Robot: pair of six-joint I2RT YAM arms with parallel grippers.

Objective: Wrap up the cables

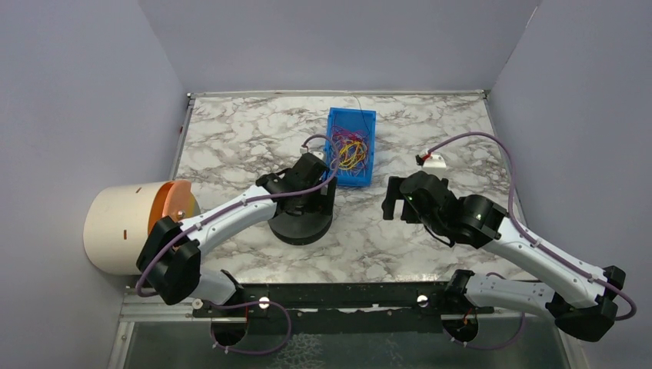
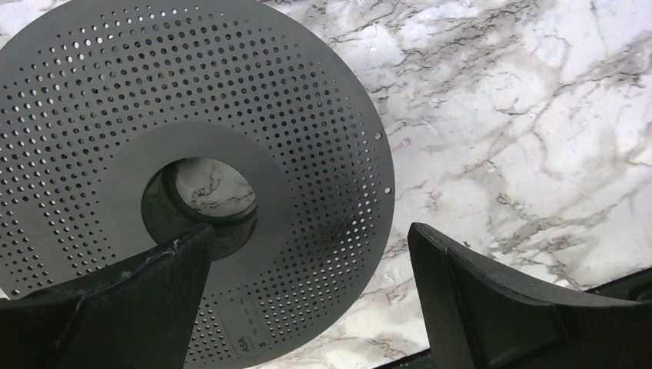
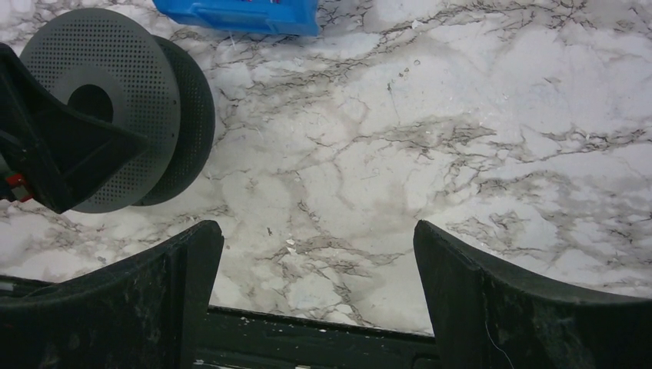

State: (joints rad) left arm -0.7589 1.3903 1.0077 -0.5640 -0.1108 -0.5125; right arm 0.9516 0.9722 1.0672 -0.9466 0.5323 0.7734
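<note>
Cables (image 1: 351,151) in one blue bin (image 1: 346,119); left fingers (image 2: 131,307), right fingers (image 3: 500,307) wide apart, empty.

Spool (image 3: 131,84): black, two perforated disc faces, round centre hole; rests on marble table (image 3: 430,131).
Blue bin (image 3: 238,15): just beyond the spool, cables inside.
Dark arm part (image 3: 54,154): overlaps the spool's left face.
Right gripper (image 3: 314,231): nearer than the spool, fingers spread wide (only marble between them).
</note>
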